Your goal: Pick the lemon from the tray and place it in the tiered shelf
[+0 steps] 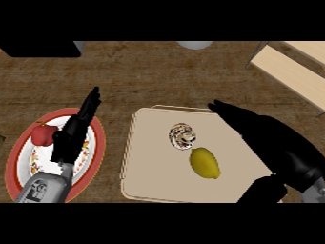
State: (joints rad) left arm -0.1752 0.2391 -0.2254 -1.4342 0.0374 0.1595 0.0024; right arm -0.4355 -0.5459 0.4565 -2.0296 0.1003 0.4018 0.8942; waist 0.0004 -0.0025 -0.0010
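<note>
Lemon: the lemon (pixel 205 163) lies on its side on the tray, in the lower right part of the frame's middle, with 1 pointed end towards the bottom; nothing holds it.
Tray: the beige tray (pixel 151 162) with rounded corners sits on the counter at the centre of the frame; 2 things lie on it.
Round item: a small white round item (pixel 182 136) with brown marks lies just beside the lemon, to its upper left; whether they touch, I cannot tell.
Right hand: the right hand (pixel 277 143) comes in from the lower right and lies over the tray's right edge. Its fingers are straight and point to the upper left, the thumb is spread wide below them, and it holds nothing. The lemon is left of the palm, apart from it.
Left hand: the left hand (pixel 73 136) shows at the left of the frame over the plate, fingers straight and pointing up, holding nothing.
Plate: the red-rimmed plate (pixel 11 162) stands left of the tray, apart from it.
Apple: 1 red apple (pixel 43 135) lies on the plate's upper left part, just left of the left hand.
Tiered shelf: the tiered shelf (pixel 291 71), light wood on a grey frame, stands in the upper right corner, well apart from the lemon.
Counter: the brown wooden counter (pixel 144 76).
Top edge: a black object (pixel 38 48) at the upper left and a pale object (pixel 194 45) at the top centre, both cut off.
</note>
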